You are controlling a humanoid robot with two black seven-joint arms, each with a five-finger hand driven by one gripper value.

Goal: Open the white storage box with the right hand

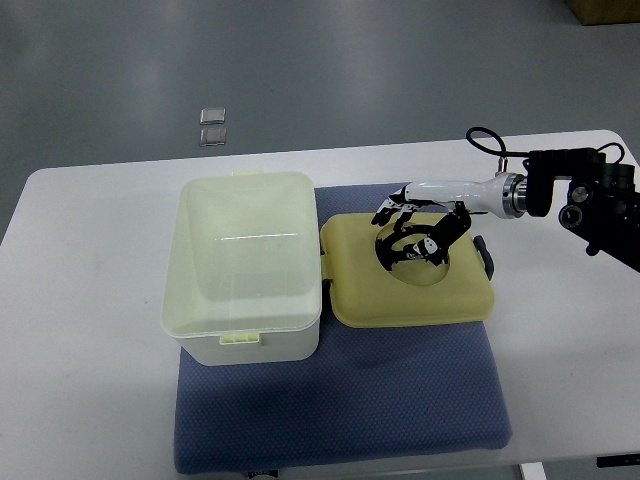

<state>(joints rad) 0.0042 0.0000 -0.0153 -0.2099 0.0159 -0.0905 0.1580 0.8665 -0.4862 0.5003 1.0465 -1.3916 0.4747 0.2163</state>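
White storage box [243, 262] open; lid [408, 268] flat on blue mat [340, 410]. Right hand [418, 236] above lid, fingers [388, 211] loosely curled, empty. Next: retract clear

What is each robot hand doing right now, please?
Left robot hand: not in view.
Right robot hand: over the lid, fingers curled; a grasp cannot be told.

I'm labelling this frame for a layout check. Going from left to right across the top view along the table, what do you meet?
Open white plastic storage box → pale yellow lid lying flat on the blue mat → right hand above the lid → black arm joint at the right edge.
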